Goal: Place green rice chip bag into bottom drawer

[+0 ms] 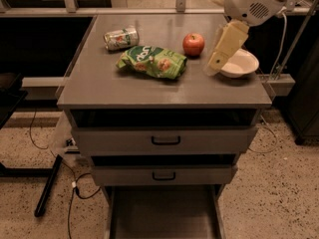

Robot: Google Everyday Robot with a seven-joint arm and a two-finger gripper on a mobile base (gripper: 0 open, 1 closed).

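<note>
Can [121,38] on side; apple [193,44]; bowl [242,62] by gripper [214,67].

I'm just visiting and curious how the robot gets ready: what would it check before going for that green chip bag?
1. Bottom drawer pulled out: ok.
2. Green rice chip bag lying uncovered on the cabinet top: ok.
3. Gripper above the bag: not ok, it hangs to the right, by the white bowl.
4. Apple apart from the bag: ok.
5. Can apart from the bag: cannot tell.
</note>
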